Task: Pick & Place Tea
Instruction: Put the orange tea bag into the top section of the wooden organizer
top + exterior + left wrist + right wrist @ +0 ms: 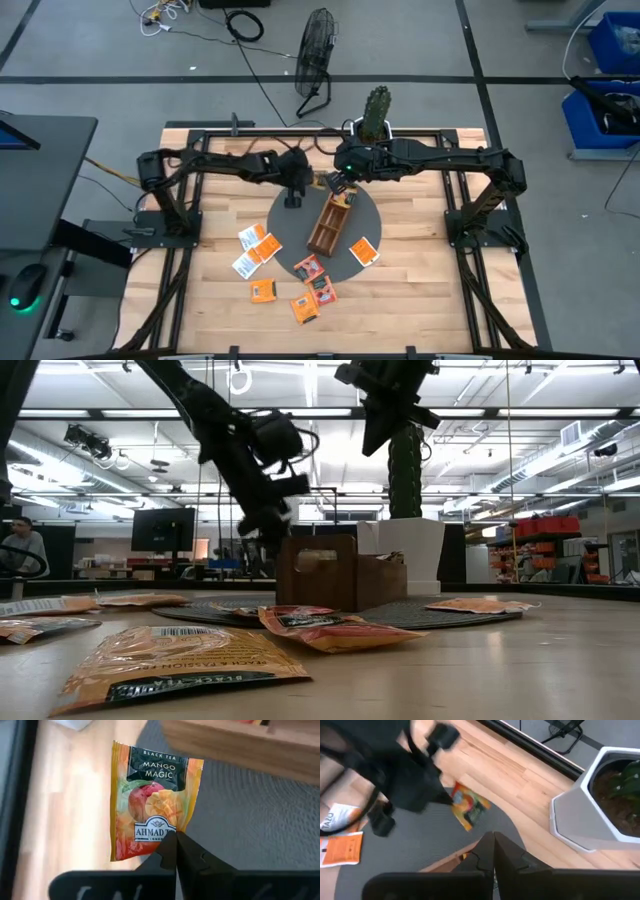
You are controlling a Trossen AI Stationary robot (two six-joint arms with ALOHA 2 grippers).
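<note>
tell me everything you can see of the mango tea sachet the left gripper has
The flat orange paper tea sachet has a dark green top band reading BLACK TEA MANGO MAGIC, a mango picture and an AHMAD label. It looks sealed and slightly crinkled. The left gripper is shut on its lower edge, holding it above the round dark grey mat, beside the brown wooden tray.

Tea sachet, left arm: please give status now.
Left gripper shut on mango sachet, beside tray. Right gripper shut, empty, above tray. Nothing in the way.
</note>
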